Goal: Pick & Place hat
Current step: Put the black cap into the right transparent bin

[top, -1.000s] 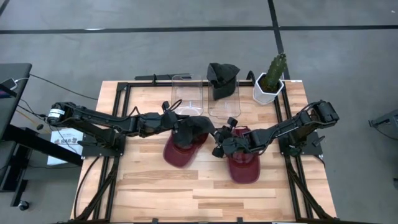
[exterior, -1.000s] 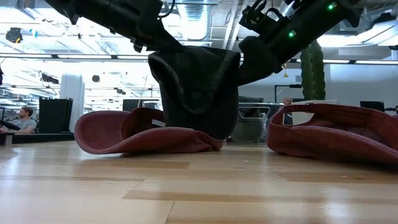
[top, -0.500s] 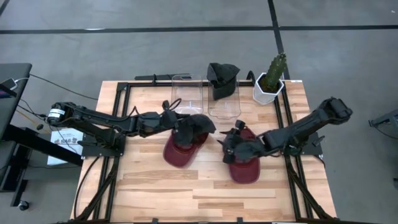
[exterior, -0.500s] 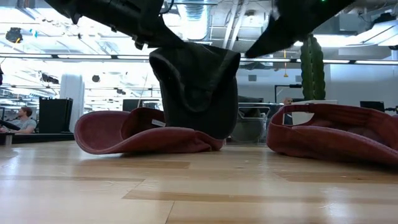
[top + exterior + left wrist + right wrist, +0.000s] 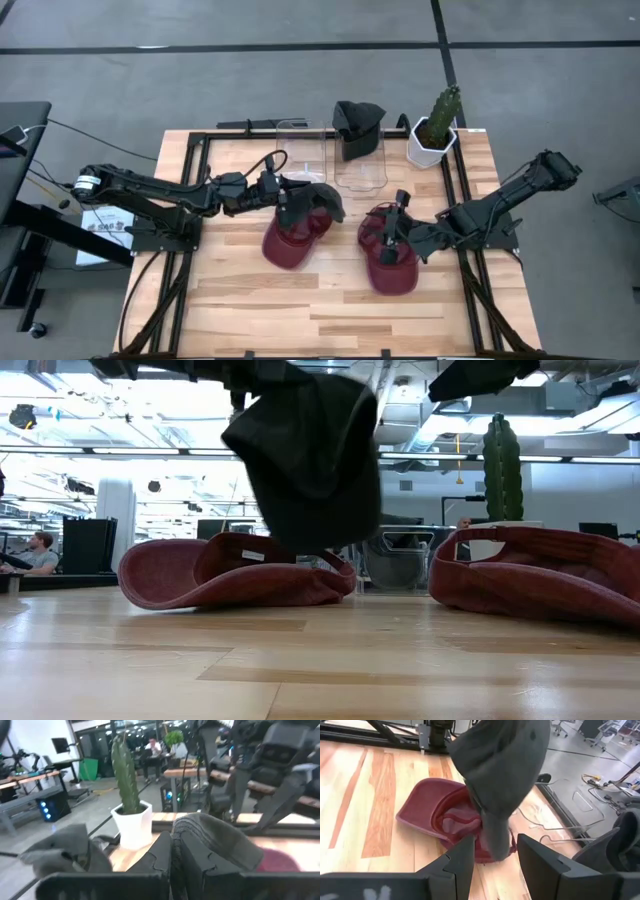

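A dark grey hat (image 5: 318, 199) hangs from my left gripper (image 5: 287, 197), which is shut on it and reaches in from the table's left. In the low view the grey hat (image 5: 305, 460) is in the air above a red hat (image 5: 230, 573) that lies on the table on its crown and brim. My right gripper (image 5: 390, 228) is open over a second red hat (image 5: 391, 260) and touches nothing. In the right wrist view, it (image 5: 492, 862) faces the grey hat (image 5: 505, 765) from a short distance. Another dark hat (image 5: 357, 124) sits on a clear container (image 5: 360, 165). My left gripper (image 5: 171, 855) pinches the grey hat by its stitched edge (image 5: 186, 831) between the two fingers. The fingers come about level from the table's left. The hat is lifted clear and hangs below the fingers, its lowest part (image 5: 300, 540) just above the red hat.
A second clear container (image 5: 300, 150) stands empty at the far side, beside the one under the dark hat. A white pot with a cactus (image 5: 435, 130) stands at the far right corner. Black frame rails (image 5: 200, 170) run along the table's sides. Bare wood (image 5: 320, 310) lies along the near edge.
My right gripper has drawn away from the grey hat toward the table's right edge and now hovers over the second red hat. My left gripper has risen, and the grey hat, which reached down to the red hat, now hangs clear above it.
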